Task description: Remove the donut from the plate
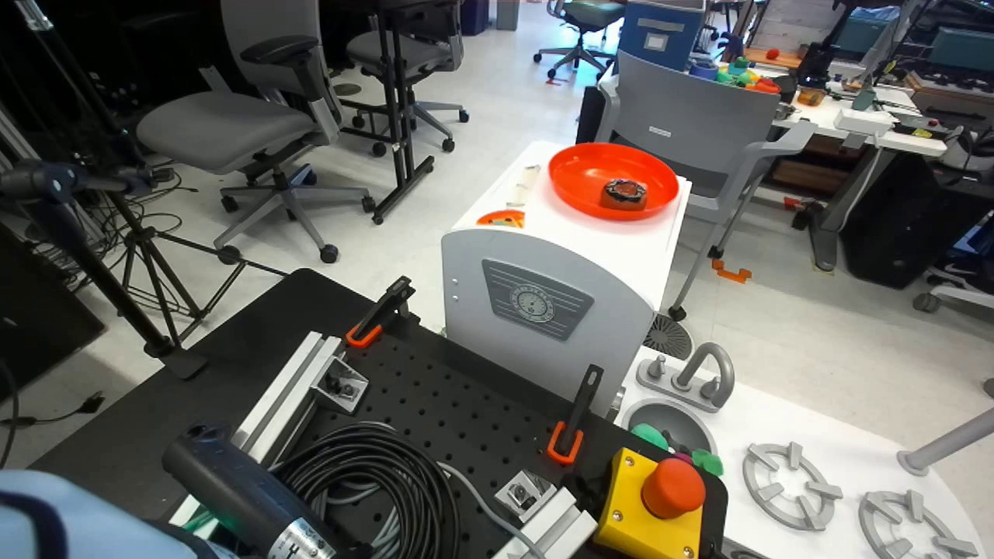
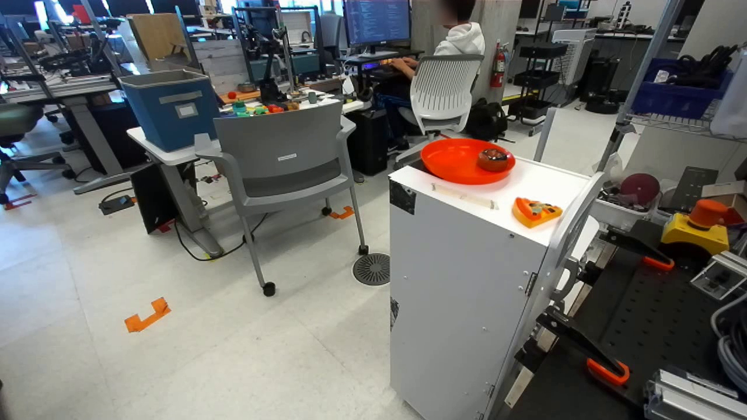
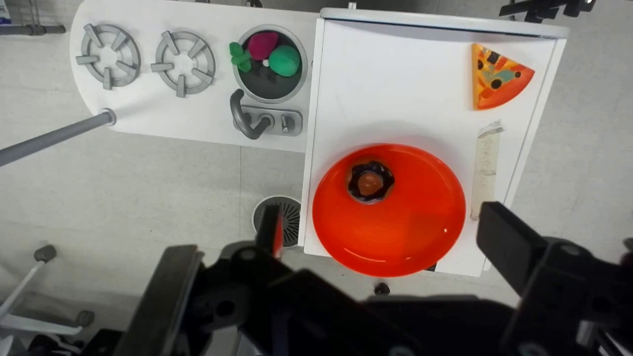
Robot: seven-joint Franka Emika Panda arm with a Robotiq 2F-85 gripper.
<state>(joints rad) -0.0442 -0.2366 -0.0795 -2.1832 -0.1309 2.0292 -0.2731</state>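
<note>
Preparatory stage of a removal task, judged from the present arrangement. Note the donut (image 3: 370, 183), small, brown and dark-glazed, resting in the orange plate (image 3: 395, 237), off-centre, near the rim on the side toward the toy sink (image 3: 271, 90); confirmed so in both exterior views. Note also the support, namely the top of the white box (image 3: 385, 89), shared with a pizza slice (image 3: 502, 79) lying apart from the rim. In the wrist-view foreground, the gripper (image 3: 385, 232), shown with fingers spread wide, released, grasping nothing, and framing the plate between the tips; offset of the donut from the midline, toward the toy sink. Hard to read from this near-overhead angle: exact height above the plate. Accomplished so far: at most a rough positioning above the box, none of the removal itself. Remaining, in judgement: centring over the donut, descending, gripping by the sides, lifting over the rim, and setting down somewhere off the plate.
</note>
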